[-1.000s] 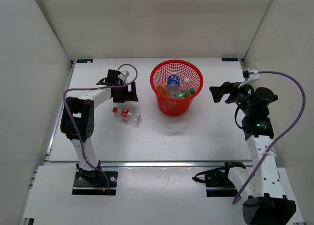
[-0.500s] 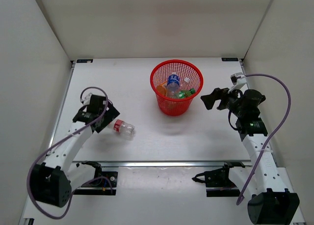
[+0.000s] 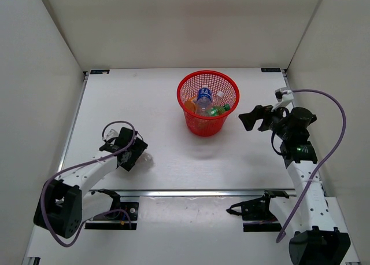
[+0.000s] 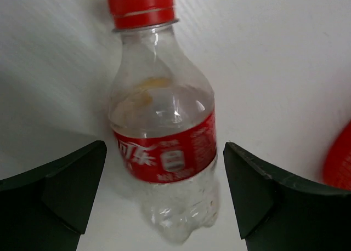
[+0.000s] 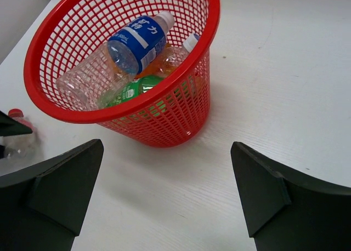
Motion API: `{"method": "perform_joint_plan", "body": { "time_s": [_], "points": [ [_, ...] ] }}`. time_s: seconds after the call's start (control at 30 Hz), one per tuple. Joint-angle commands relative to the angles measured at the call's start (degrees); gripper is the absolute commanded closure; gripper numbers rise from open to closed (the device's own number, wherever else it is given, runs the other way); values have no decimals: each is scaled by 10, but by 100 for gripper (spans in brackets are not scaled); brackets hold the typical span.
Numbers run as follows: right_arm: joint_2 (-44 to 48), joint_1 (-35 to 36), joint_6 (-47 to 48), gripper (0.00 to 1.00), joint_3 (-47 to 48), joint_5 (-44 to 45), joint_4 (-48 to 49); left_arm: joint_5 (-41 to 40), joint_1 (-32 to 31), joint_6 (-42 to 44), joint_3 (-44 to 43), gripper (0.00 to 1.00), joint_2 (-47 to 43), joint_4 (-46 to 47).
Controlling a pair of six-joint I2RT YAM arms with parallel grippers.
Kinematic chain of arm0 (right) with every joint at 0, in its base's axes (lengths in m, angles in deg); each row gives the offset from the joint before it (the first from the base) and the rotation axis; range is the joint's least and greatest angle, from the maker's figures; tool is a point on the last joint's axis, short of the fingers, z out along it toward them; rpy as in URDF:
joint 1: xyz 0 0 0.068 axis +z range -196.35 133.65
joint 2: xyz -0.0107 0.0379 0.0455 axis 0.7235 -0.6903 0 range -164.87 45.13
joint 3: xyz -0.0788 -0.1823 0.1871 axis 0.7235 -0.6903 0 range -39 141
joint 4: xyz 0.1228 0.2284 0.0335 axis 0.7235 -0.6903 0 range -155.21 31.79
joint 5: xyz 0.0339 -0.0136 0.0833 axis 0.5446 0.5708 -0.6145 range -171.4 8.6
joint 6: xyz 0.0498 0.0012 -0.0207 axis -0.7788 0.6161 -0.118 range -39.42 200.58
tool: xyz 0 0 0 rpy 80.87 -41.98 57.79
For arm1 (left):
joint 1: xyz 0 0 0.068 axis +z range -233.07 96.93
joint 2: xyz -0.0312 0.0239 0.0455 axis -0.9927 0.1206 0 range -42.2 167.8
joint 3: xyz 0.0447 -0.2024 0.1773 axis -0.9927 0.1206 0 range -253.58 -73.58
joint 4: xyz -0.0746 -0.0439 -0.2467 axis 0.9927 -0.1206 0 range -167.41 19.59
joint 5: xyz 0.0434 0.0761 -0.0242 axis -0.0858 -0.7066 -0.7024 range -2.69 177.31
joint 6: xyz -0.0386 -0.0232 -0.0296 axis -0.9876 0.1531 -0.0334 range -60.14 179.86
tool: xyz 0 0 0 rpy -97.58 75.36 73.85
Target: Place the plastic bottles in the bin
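Observation:
A clear plastic bottle (image 4: 162, 125) with a red cap and red label lies on the white table. My left gripper (image 4: 164, 199) is open, and its fingers (image 4: 60, 190) stand either side of the bottle's base without touching it. From above, the left gripper (image 3: 134, 153) covers most of this bottle (image 3: 148, 159). The red mesh bin (image 3: 191, 117) stands at the back centre and holds several bottles: a blue-labelled one (image 5: 137, 40), a green one (image 5: 131, 89) and a clear one (image 5: 82, 81). My right gripper (image 5: 164, 199) is open over bare table, just right of the bin (image 5: 213, 37).
White walls close in the table on three sides. A metal rail (image 3: 191, 192) runs along the near edge by the arm bases. The right arm's purple cable (image 3: 335, 137) loops beside the right wall. In the right wrist view, the red-capped bottle (image 5: 19, 141) shows at the left edge.
My left arm swung from the back left down to the near left and now straddles the red-label bottle, which shifted nearer. The right gripper moved slightly.

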Motion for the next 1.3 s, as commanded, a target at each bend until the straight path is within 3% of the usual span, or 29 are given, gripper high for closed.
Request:
{"method": "perform_joint_plan", "body": {
  "time_s": [0.0, 0.1, 0.17, 0.27, 0.3, 0.37, 0.43, 0.57, 0.7, 0.77, 0.83, 0.93, 1.03, 1.13, 1.27],
  "points": [
    [21, -18, 4, 1, 5, -4, -11, -22, 11, -24, 5, 2, 14, 20],
    [30, -22, 6, 1, -1, 11, -17, -16, 11, -17, 17, 2, 29, 52],
    [41, -24, 4, 1, -8, 18, -16, -10, 12, -8, 7, 9, 48, 66],
    [51, -27, 5, 0, -10, 38, -29, -38, -11, 25, -24, 37, 59, 65],
    [56, -33, 6, 1, -10, 44, -41, -42, -11, 34, -40, 42, 60, 66],
    [71, -40, 6, 1, -17, 75, -51, -33, -4, 71, -63, 63, 54, 68],
    [81, -57, 7, 1, -24, 85, -61, -30, -1, 100, -105, 69, 47, 65],
    [75, -91, -2, 1, -40, 119, -115, -98, -61, 186, -255, 68, 56, 38],
    [49, -105, -6, 1, -45, 173, -168, -63, -97, 269, -420, 67, 119, 108],
    [47, -98, -4, 1, -49, 192, -179, -63, -126, 326, -508, 64, 192, 111],
    [52, -91, -4, 1, -52, 207, -186, -45, -162, 372, -635, 54, 260, 100],
    [70, -97, -10, 1, -53, 224, -188, -10, -199, 386, -750, 54, 353, 66],
    [74, -104, -12, 1, -53, 212, -190, 35, -221, 368, -801, 54, 426, 67],
    [82, -106, -14, 0, -53, 216, -189, 36, -245, 351, -806, 49, 458, 101],
    [75, -101, -15, 1, -42, 226, -204, 30, -260, 348, -863, 40, 505, 72]
  ]
}}
